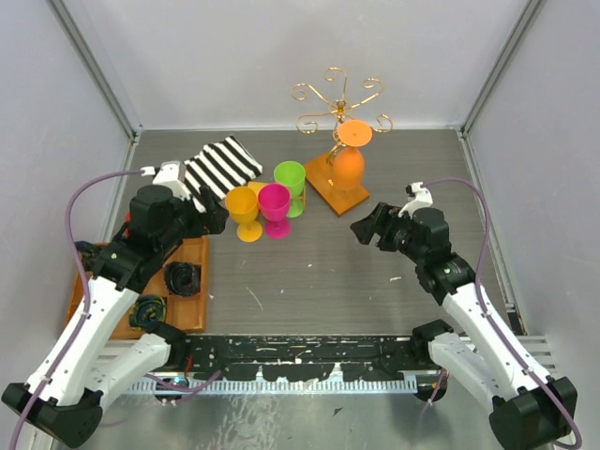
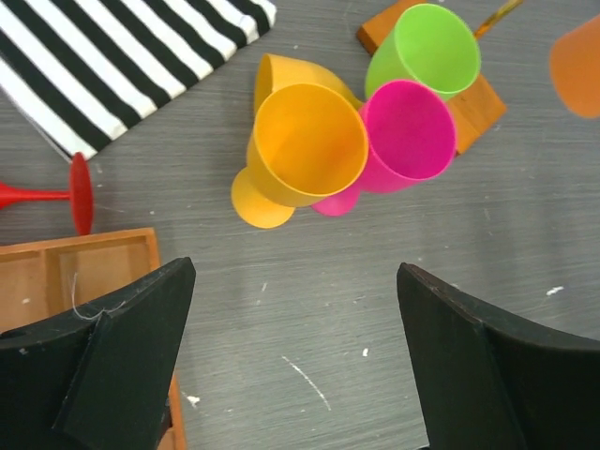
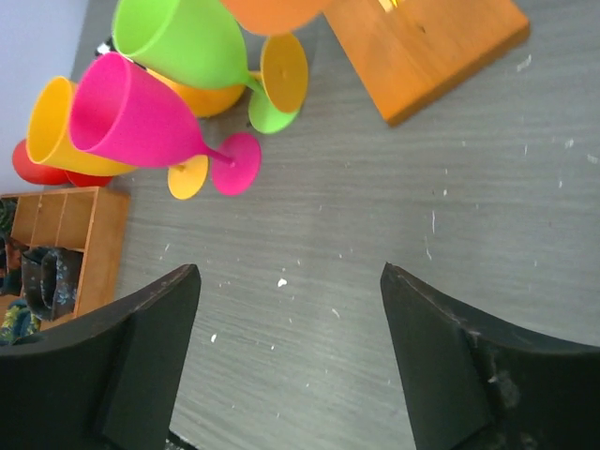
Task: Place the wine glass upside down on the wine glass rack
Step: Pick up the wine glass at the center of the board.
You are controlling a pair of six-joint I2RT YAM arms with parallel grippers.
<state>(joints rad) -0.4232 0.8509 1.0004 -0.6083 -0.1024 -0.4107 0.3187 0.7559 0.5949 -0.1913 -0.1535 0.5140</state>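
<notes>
Already, wine glass [image 1: 349, 165] hangs inverted on rack [image 1: 330, 187].

Orange wine glass [image 1: 348, 165] on the wine glass rack [image 1: 323, 184]: gold wire, orange-brown base. At its 9 o'clock: lime green glass [image 1: 290, 176], magenta glass [image 1: 275, 201], yellow-orange glass [image 1: 243, 204]. Black-and-white striped cloth [image 1: 223, 163]. Red glass [image 2: 82, 192]. Grey table [image 1: 328, 281]. My left fingers [image 2: 122, 366] are black.

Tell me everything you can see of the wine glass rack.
The wine glass rack is a thin gold wire stand, curled arms on top, upright on a flat rectangular orange-brown wooden base at the far side of the table, right of centre. An orange wine glass hangs upside down from it, bowl over the base.
</notes>
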